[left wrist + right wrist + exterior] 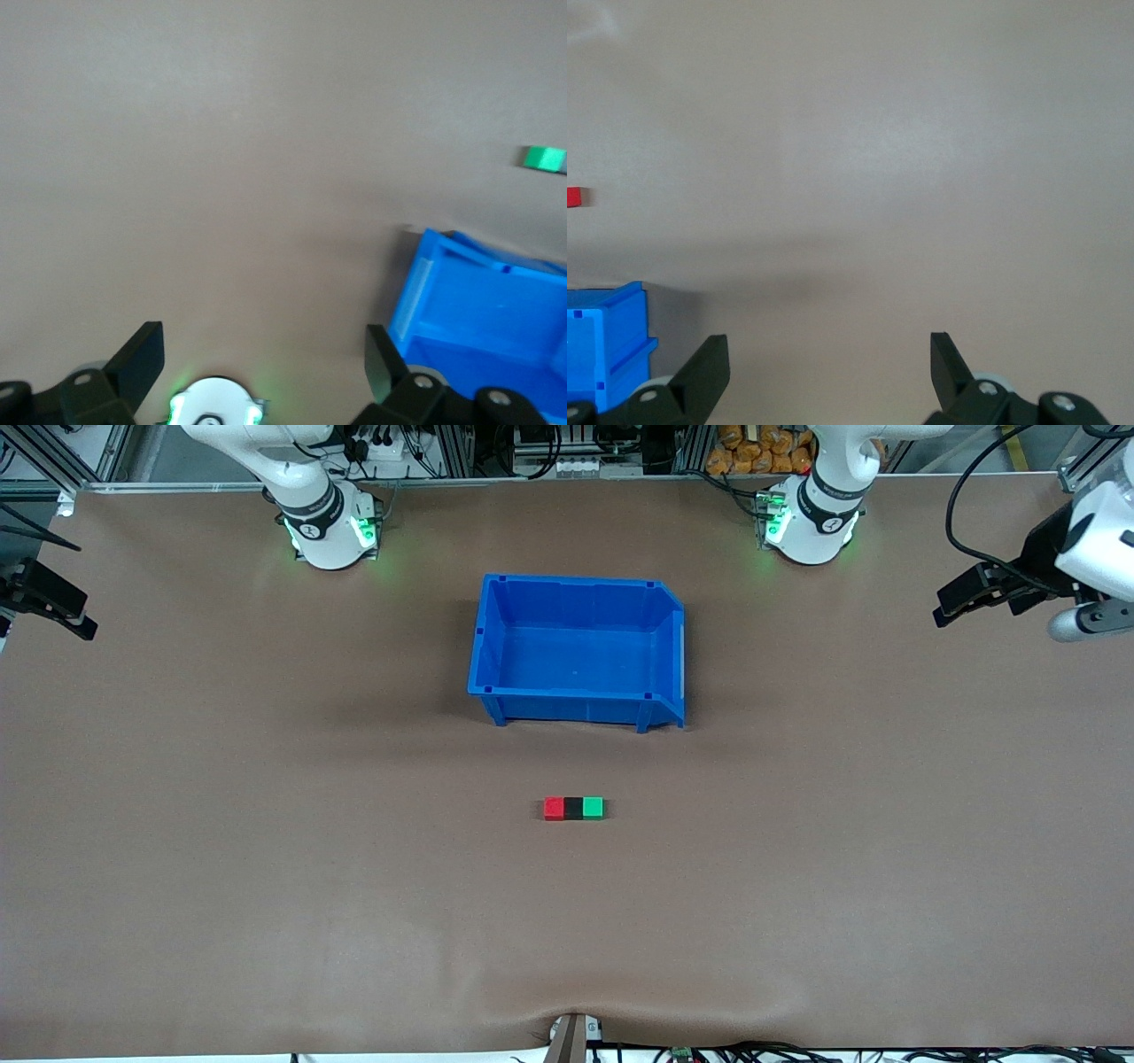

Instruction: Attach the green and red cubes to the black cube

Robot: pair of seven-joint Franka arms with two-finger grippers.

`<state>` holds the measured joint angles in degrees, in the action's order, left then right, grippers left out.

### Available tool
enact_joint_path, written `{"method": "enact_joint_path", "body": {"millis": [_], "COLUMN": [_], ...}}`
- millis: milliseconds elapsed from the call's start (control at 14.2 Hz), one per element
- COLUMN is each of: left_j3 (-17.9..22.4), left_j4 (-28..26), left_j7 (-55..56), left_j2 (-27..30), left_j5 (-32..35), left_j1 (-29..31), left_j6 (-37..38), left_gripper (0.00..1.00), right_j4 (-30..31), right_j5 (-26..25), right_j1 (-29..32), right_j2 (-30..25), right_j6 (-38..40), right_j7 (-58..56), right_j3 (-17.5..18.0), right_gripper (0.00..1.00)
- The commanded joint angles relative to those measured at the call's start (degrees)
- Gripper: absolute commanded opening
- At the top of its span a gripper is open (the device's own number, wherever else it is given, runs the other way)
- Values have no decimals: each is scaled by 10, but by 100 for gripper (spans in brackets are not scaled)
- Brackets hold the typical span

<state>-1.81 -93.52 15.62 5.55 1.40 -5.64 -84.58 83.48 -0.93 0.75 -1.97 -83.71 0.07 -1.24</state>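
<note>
The red cube [554, 808], black cube [573, 808] and green cube [593, 807] lie touching in one straight row on the brown table, black in the middle, nearer to the front camera than the blue bin. The left wrist view catches the green cube [542, 158]; the right wrist view catches an edge of the red cube [573, 196]. My left gripper [946, 607] [264, 354] hangs open and empty over the left arm's end of the table. My right gripper [81, 615] [829, 359] hangs open and empty over the right arm's end. Both are well away from the cubes.
An empty blue bin [485, 646] [478, 301] [602, 345] stands mid-table between the arm bases and the cube row. The left arm's base [215, 403] shows between the left fingers. Cables run along the table's front edge [709, 1052].
</note>
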Motion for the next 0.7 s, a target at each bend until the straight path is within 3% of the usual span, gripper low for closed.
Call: {"method": "enact_joint_path", "body": {"millis": [0,211,632], "left_j3": [-4,-2,0], "left_j4": [-15,-8,33], "left_j7": [-39,-137,-146], "left_j2": [13,10,-13], "left_j5": [23,23,19], "left_j1": [9,40,54], "left_j6": [-10,-9,-9], "left_gripper": [100,100,100], "right_j4": [-16,-17,-17], "right_j5": [12,12,12], "right_j1": [13,13,14], "right_j2": [8,8,10], "right_j6": [9,9,9], "right_j7": [3,2,2], "right_j3": [7,8,8], "right_gripper": [100,100,100]}}
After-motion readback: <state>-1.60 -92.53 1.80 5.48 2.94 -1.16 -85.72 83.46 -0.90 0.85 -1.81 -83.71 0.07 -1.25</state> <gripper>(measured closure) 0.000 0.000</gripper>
